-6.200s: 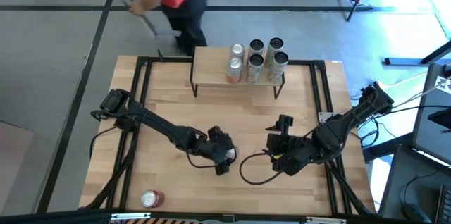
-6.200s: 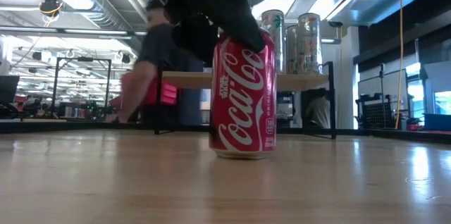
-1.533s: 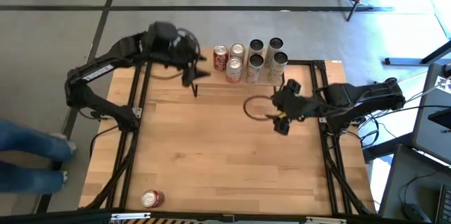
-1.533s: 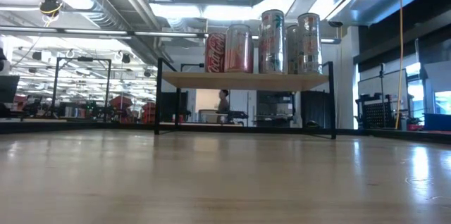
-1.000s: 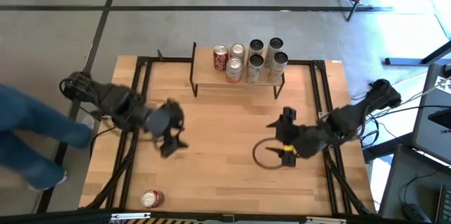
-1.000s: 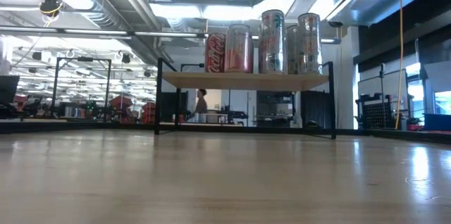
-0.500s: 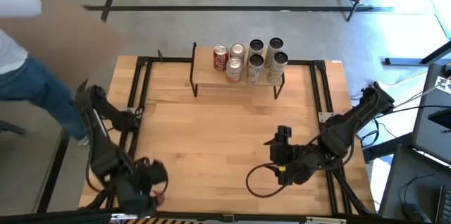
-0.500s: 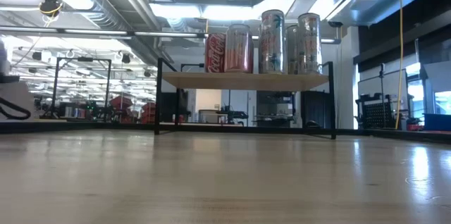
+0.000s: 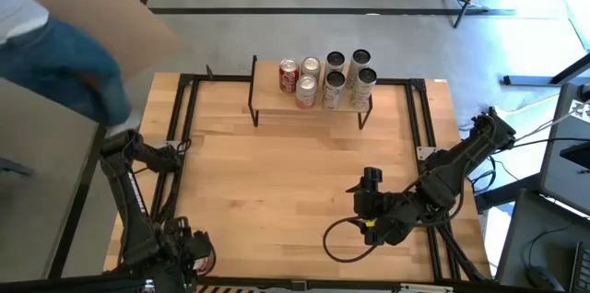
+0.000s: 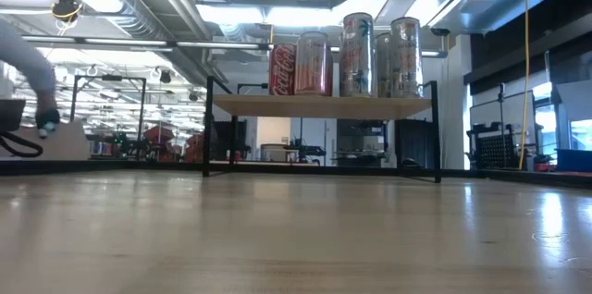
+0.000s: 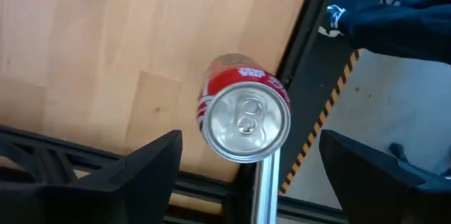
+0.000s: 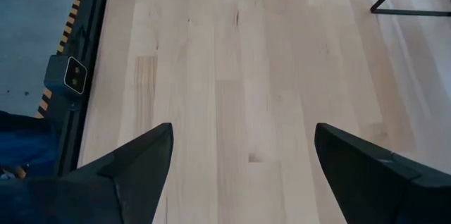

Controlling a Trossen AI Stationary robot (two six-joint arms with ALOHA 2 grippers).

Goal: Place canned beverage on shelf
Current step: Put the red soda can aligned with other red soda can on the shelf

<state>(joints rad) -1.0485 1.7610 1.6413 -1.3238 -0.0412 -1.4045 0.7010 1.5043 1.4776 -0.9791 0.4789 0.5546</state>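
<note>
Stood upright at the table's (image 9: 304, 178) seven-o'clock corner: red can (image 11: 244, 117), directly under left gripper (image 11: 243, 175), jaws spread. Probably rigid, slick, dentable; best pinched mid-body. Right gripper (image 12: 239, 171) idle at five o'clock, likewise spread.

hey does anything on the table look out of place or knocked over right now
One red cola can stands apart from the rest, upright at the table's near-left corner, with the left gripper open above it. The other seven cans stand on the shelf. Nothing is tipped or spilled.
</note>
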